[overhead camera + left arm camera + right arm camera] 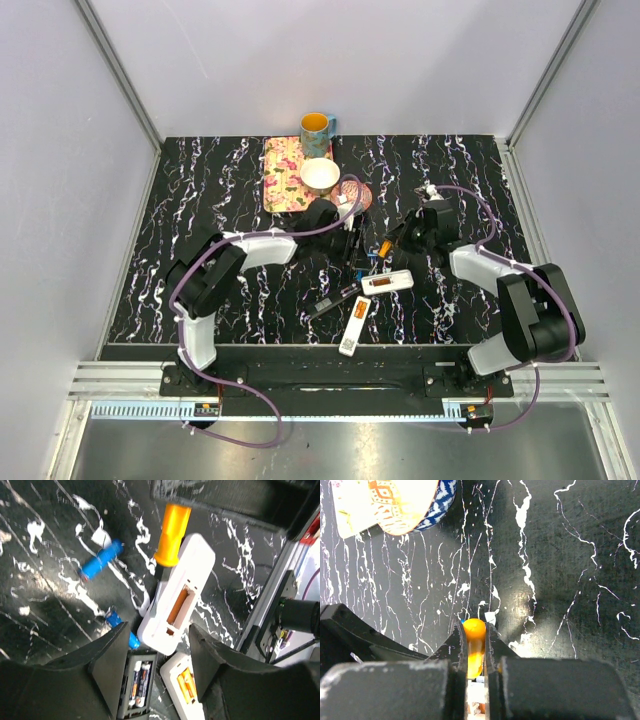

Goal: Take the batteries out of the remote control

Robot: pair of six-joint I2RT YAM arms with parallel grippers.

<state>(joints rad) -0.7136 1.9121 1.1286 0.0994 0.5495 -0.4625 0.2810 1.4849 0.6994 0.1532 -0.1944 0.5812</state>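
Observation:
My left gripper (352, 240) (159, 630) is open and empty, hovering over three remotes lying with their battery bays open. A white remote (175, 597) (387, 283) holds no battery. A dark remote (136, 682) (335, 300) holds two dark cells. A second white remote (184, 687) (354, 325) holds orange batteries. Two blue batteries (102, 562) (120, 624) lie loose on the table. My right gripper (392, 243) (475, 630) is shut on the orange handle of a screwdriver (474, 642) (172, 530), whose tip end is at the first white remote.
A yellow mug (316, 125), a white bowl (320, 176) (395, 505), a patterned mat (283, 172) and a pink item (357, 192) sit at the back centre. Grey walls enclose the black marbled table (200, 200) on three sides.

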